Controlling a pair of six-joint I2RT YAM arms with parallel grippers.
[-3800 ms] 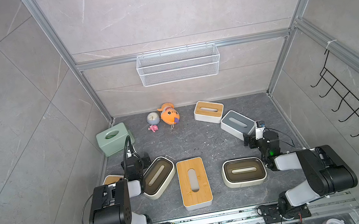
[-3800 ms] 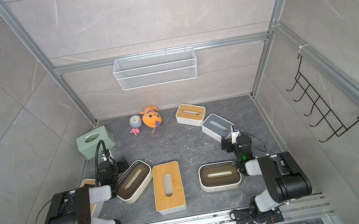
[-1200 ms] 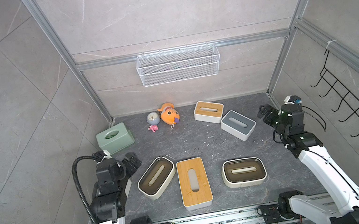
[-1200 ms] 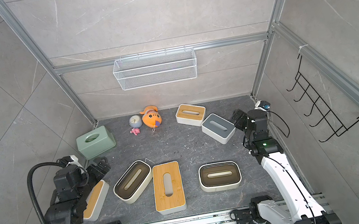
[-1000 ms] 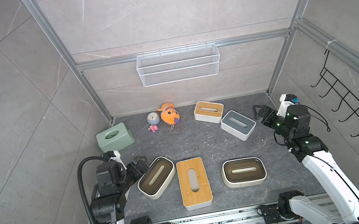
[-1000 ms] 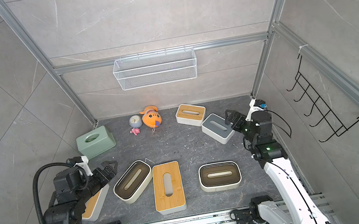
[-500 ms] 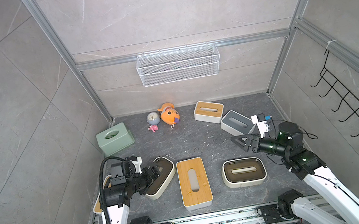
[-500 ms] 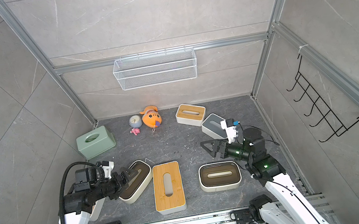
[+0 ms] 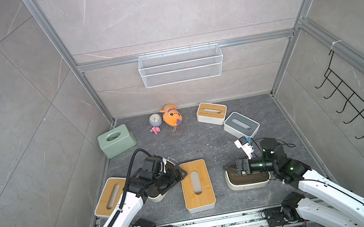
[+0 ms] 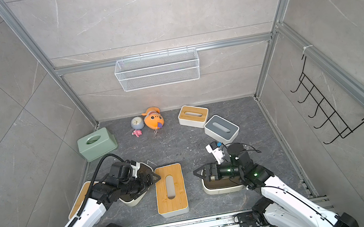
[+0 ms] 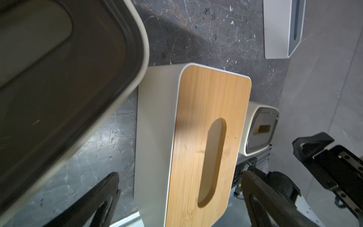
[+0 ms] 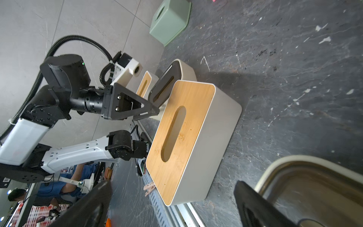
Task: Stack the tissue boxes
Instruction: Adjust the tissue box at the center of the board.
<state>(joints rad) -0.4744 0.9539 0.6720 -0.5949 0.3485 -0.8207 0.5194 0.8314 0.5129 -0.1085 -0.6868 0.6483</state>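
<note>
Two arms reached in low from the front rail, forearms nearly level, so that their tools pointed at each other across the middle bamboo-lidded box [image 9: 197, 185]. The left tool [image 9: 182, 172] hung over the inner end of the left cream box [image 9: 157, 197], just beside the middle box, jaws spread wide and gripping nothing. The right tool [image 9: 228, 167] hung likewise over the inner end of the right cream box [image 9: 247, 183], also wide open and holding nothing.

All seven tissue boxes lay singly on the dark surface, none on another. The left bamboo-lidded box [image 9: 110, 197] sat by the left wall and the mint green box [image 9: 116, 140] farther back. The rear bamboo-lidded box [image 9: 211, 113] was near the back wall, with the grey-lidded box [image 9: 240, 124] just beside it. What the slots held could not be told. A wire mesh basket [image 9: 181, 69] hung on the back wall.
</note>
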